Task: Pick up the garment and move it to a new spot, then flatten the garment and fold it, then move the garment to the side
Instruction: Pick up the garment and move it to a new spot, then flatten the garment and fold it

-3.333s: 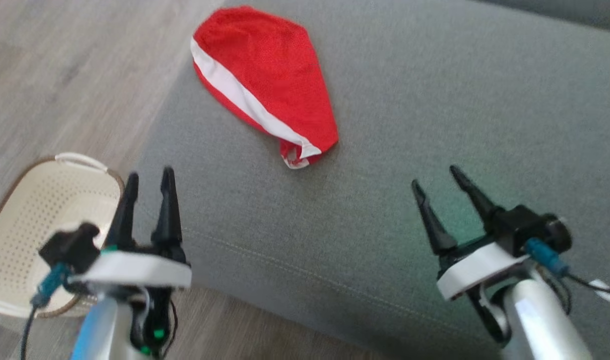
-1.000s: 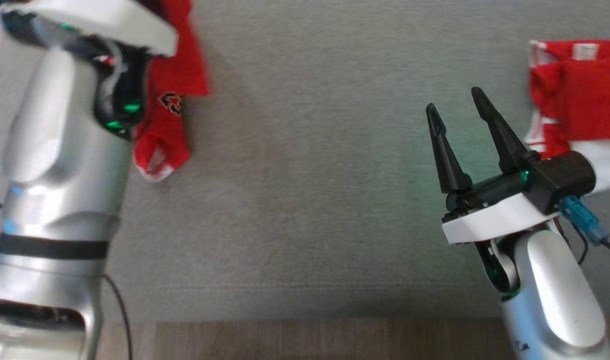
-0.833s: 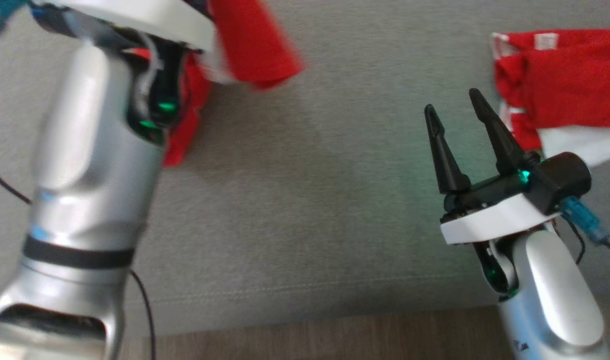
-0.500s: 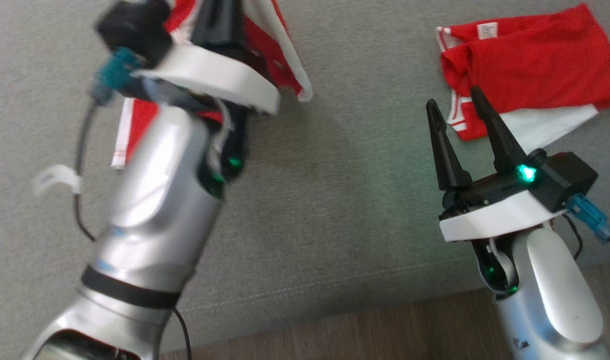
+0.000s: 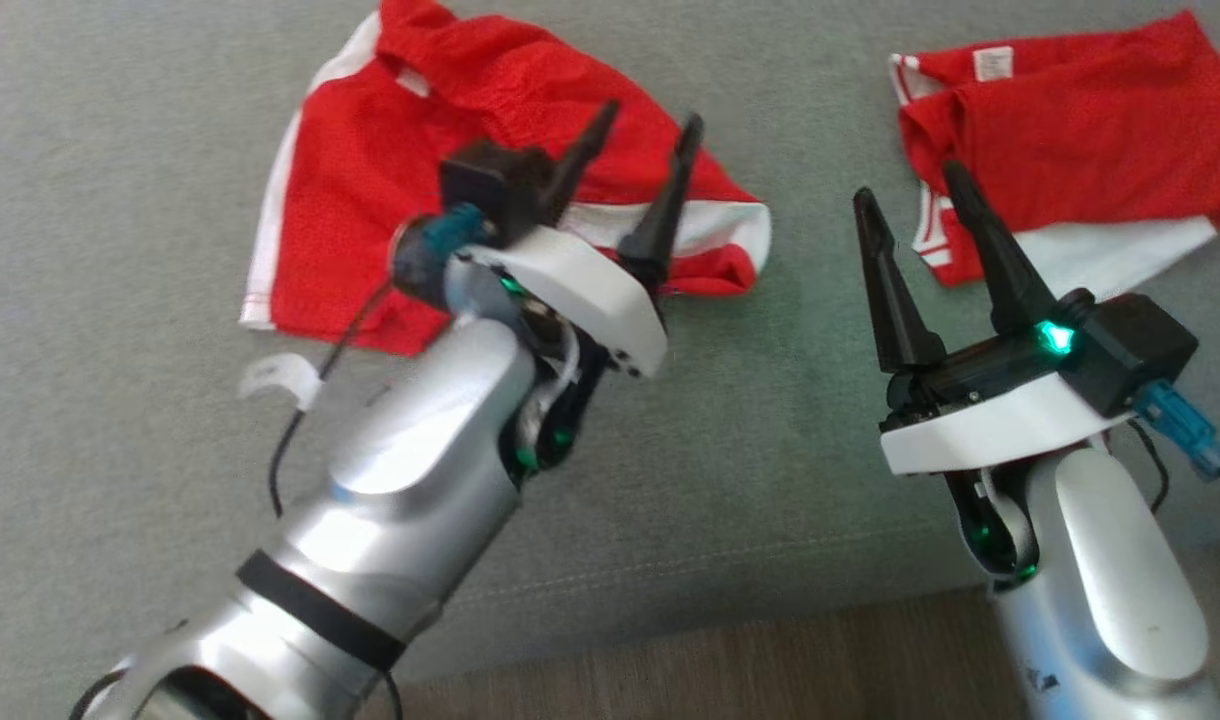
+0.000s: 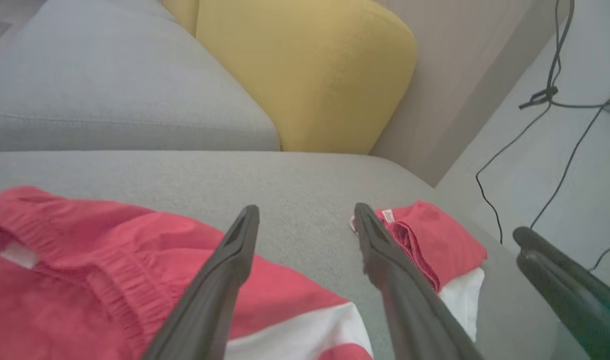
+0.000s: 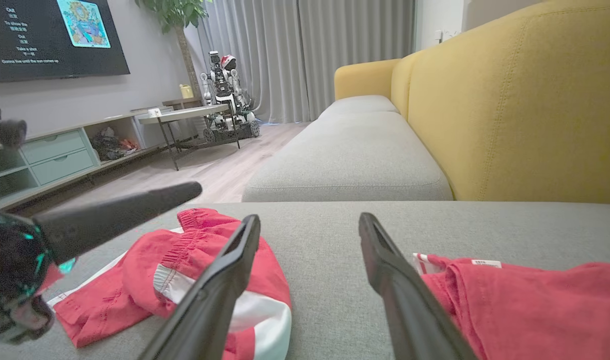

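Red-and-white garment (image 5: 370,210): half a second ago hanging bunched from left gripper (image 5: 648,115); now lies loose on grey cushion (image 5: 100,120). Left gripper: fingers now parted, empty, above it.

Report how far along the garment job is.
Done, seemingly: the crumpled red-and-white mesh shorts lie ungripped on the grey sofa cushion. In hand: the open left pincer hovers over them; the right pincer is open, empty. Left: flattening, folding, moving aside.

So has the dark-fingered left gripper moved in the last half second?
Yes. Against the folded red and white garment, nearly steady in the head view, the left gripper has come rightward, nearer it, and back toward the robot.
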You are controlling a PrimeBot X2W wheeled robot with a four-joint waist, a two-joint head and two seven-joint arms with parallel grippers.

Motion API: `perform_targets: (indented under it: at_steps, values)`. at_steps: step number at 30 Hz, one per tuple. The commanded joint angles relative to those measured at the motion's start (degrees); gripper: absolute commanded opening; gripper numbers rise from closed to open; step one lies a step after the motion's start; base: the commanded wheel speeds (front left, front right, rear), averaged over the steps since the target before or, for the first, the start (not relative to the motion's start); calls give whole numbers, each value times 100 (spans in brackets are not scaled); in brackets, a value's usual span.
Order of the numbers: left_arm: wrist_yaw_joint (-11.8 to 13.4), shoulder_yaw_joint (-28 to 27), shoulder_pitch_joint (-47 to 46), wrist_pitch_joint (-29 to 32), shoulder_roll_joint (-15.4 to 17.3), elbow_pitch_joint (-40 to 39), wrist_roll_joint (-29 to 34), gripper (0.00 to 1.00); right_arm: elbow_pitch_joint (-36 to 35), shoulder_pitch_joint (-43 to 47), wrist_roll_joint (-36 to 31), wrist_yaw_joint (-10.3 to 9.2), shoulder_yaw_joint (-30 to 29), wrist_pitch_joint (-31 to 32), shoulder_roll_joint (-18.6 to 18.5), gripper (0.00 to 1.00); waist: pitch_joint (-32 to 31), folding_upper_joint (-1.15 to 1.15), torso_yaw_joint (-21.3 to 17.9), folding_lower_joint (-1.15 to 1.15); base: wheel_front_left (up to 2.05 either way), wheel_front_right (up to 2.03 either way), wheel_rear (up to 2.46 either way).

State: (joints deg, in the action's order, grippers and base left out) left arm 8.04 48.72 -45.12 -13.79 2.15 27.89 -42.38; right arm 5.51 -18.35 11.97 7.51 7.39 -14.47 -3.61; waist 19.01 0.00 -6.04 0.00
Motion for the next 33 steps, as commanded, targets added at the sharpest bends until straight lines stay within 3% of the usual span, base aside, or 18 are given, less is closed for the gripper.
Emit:
perform_targets:
  at_steps: [1, 11, 15, 19, 25, 33]
  values:
    - [3, -376, -251, -82, 150, -166, -18, 100, -185, -60, -63, -2, 57, -51, 73, 100, -110, 0, 168, 0, 0, 0, 0]
    - [127, -1867, 726, -119, 1238, -1258, 667, 100, -2, 195, -206, -2, 7, -52, 73, 100, -619, 0, 888, 0, 0, 0, 0]
    - [44, -2278, 1553, -119, 1458, -1683, 980, 100, 101, 333, -258, -2, -22, -52, 73, 100, -794, 0, 1117, 0, 0, 0, 0]
    - [-64, -2523, 2156, -120, 1386, -1923, 1142, 100, 146, 465, -268, -2, -75, -52, 73, 100, -893, 0, 1268, 0, 0, 0, 0]
    - [-277, -3155, 3010, -120, 890, -2318, 1377, 100, 227, 585, -270, -2, -59, -31, 73, 100, -951, 0, 1446, 0, 0, 0, 0]
    - [-804, -3544, 3250, -120, 353, -2229, 1886, 100, 425, 283, -402, -2, 151, 207, 73, 100, -812, 0, 1739, 0, 0, 0, 0]
